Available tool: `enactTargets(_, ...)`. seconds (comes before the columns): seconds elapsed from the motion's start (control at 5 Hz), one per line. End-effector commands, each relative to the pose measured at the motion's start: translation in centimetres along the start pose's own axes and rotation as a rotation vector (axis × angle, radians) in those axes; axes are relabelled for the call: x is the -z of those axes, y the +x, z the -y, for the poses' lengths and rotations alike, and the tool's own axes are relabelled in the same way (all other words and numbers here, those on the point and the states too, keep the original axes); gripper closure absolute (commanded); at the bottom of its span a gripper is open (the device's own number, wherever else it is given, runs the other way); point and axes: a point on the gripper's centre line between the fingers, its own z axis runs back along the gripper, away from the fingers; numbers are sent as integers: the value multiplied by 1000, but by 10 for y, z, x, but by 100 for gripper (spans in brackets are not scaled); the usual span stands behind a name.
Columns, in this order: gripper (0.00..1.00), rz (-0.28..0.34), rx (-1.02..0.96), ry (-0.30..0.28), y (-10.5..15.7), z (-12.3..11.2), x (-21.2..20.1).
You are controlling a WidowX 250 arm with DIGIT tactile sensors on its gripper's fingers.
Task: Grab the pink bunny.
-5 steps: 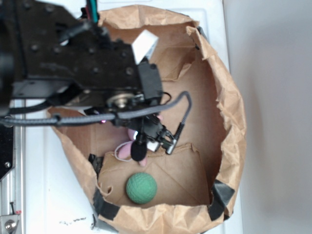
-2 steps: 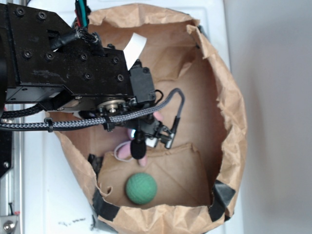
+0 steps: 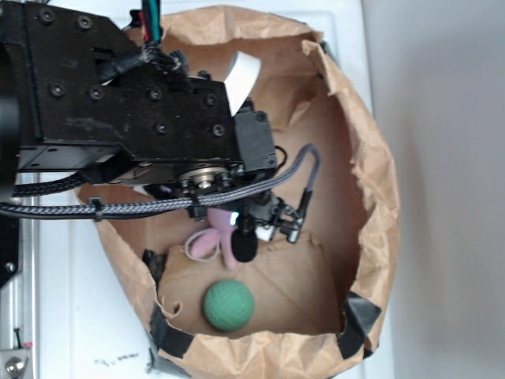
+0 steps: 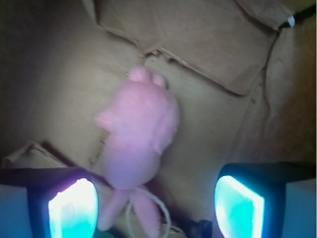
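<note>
The pink bunny point(image 4: 138, 134) lies on the brown paper floor of the bag, ears and white string loop toward the bottom of the wrist view. In the exterior view only part of the pink bunny point(image 3: 207, 245) shows from under the arm. My gripper point(image 4: 156, 206) is open above it; the bunny's ears lie between the two glowing pads point(image 4: 73, 208), nearer the left one, and neither pad touches it. In the exterior view the gripper point(image 3: 256, 233) hangs inside the bag, over the bunny's right side.
A green textured ball point(image 3: 229, 305) sits at the front of the brown paper bag point(image 3: 371, 189). The bag's crumpled walls rise all round. Folded paper flaps ridge its floor. The black arm covers the bag's left and back parts.
My arm and gripper have shifted to the right and a little toward the front. More of the pink bunny shows beside the gripper in the exterior view. The ball has not moved.
</note>
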Motion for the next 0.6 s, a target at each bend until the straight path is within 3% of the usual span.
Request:
enactTargets(0.0,0,66,2,-22,0,10,-3)
enactTargets(0.4,0,72,-20,11,19,30,14)
